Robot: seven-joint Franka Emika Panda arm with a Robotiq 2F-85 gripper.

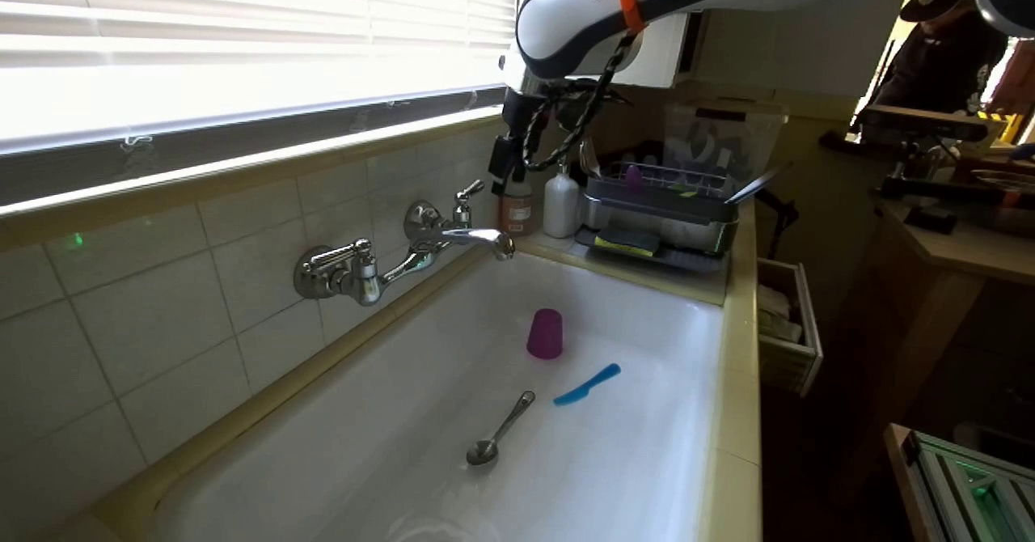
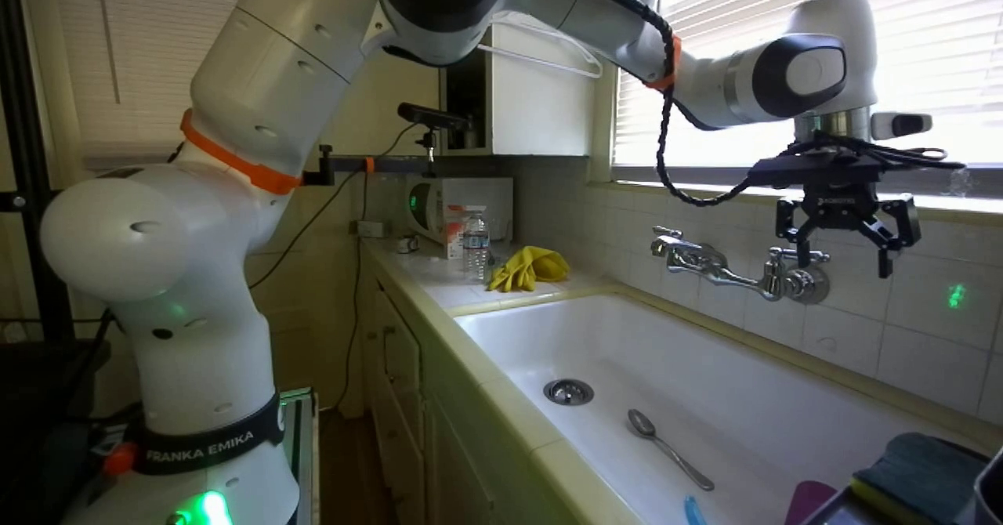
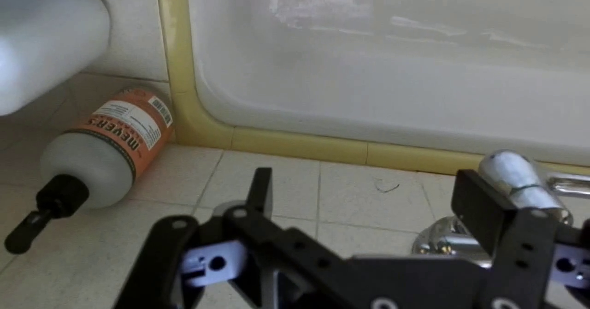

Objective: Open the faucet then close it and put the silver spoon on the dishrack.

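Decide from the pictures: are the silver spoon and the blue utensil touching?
Apart. In an exterior view, white sink floor shows plainly between the silver spoon and the blue utensil.

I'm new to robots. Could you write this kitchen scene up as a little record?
Setting: long white sink
Inside: slim silver metal spoon, tapered purple cup, blue knife-shaped utensil
Water: two-handled chrome wall faucet, no stream visible
Grabber: black two-fingered pincer, open, holding nothing, near the faucet
Drying: dark gray rectangular wire-and-plastic dishrack, at the sink's end
Undone: spoon not yet in dishrack
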